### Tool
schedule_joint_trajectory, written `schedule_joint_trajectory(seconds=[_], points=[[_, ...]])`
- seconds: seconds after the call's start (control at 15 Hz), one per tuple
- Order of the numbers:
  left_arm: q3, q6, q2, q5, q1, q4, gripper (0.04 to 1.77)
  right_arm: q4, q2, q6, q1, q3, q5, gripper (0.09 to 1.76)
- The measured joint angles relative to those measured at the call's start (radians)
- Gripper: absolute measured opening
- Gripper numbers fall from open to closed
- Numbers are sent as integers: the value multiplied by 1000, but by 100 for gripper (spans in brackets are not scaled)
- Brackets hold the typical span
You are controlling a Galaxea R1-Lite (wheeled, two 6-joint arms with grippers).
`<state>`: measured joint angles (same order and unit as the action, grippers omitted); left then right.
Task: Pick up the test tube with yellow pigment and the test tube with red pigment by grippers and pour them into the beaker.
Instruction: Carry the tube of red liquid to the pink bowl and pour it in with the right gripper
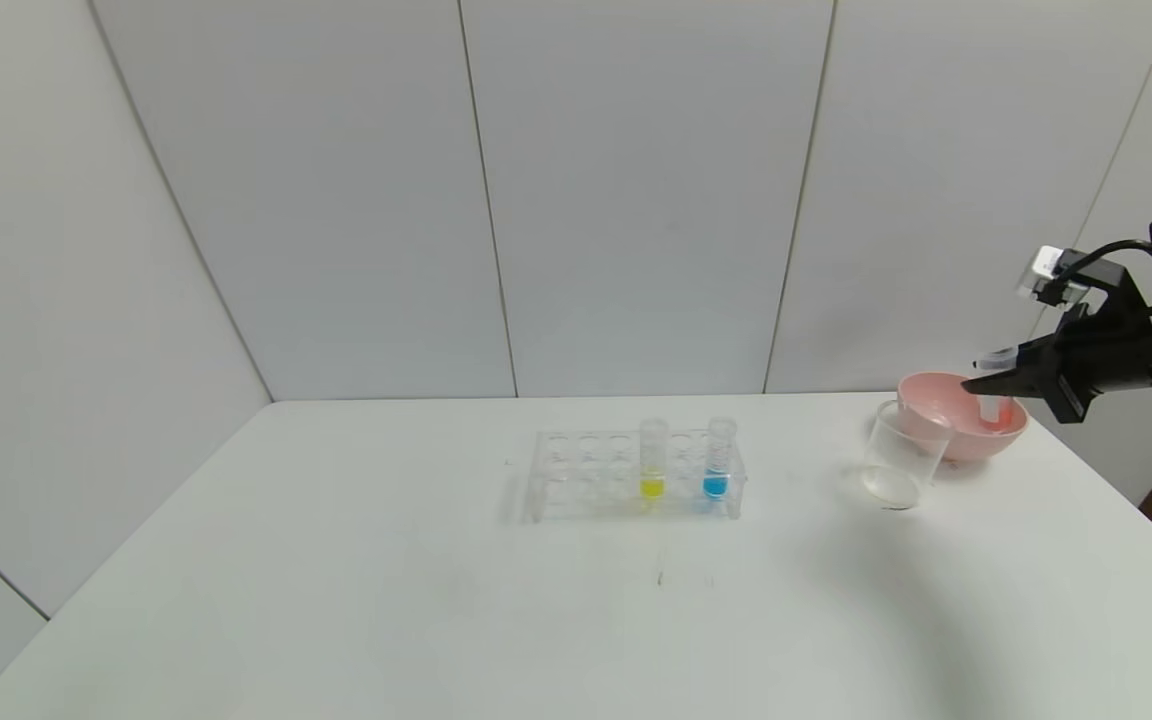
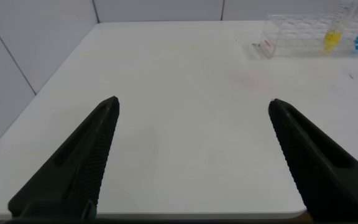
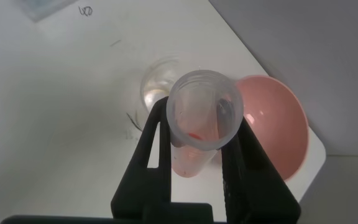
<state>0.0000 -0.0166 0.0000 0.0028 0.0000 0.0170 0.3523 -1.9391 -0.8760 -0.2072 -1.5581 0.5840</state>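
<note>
The test tube with red pigment is clamped between the fingers of the right gripper, held above the pink bowl just behind the beaker. In the right wrist view the tube's open ribbed mouth faces the camera, and only a little red shows inside it. The beaker stands upright on the white bench, touching or nearly touching the front of the pink bowl — which of the two cannot be told from here. It looks clear, with no strong colour in it.

Well to the left of the beaker sits the clear tube rack. The test tube with yellow pigment stands upright in it, and a tube with blue liquid stands in the rack on the side nearer the beaker.

The left gripper hovers in front of the bench's near edge, far from the beaker, beyond the rack, its fingers spread wide and holding nothing.
</note>
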Motion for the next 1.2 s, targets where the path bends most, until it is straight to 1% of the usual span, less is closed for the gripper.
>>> schedule_joint_trajectory(seconds=[0.13,0.27,0.4,0.53,0.67,0.8,1.07,1.2], points=[[0,0,0,0,0,0,172,64,-36,-73,-27,-81,-6,52],[0,0,0,0,0,0,172,98,-73,-95,-33,-156,-20,52],[0,0,0,0,0,0,172,109,-114,-118,-26,-230,-74,52],[0,0,0,0,0,0,172,140,-154,-184,-16,-293,-122,52],[0,0,0,0,0,0,172,229,-178,-273,-12,-351,-177,52],[0,0,0,0,0,0,172,303,-189,-320,-2,-407,-246,52],[0,0,0,0,0,0,172,324,-190,-366,41,-431,-408,52],[0,0,0,0,0,0,172,329,-190,-370,71,-432,-461,52]])
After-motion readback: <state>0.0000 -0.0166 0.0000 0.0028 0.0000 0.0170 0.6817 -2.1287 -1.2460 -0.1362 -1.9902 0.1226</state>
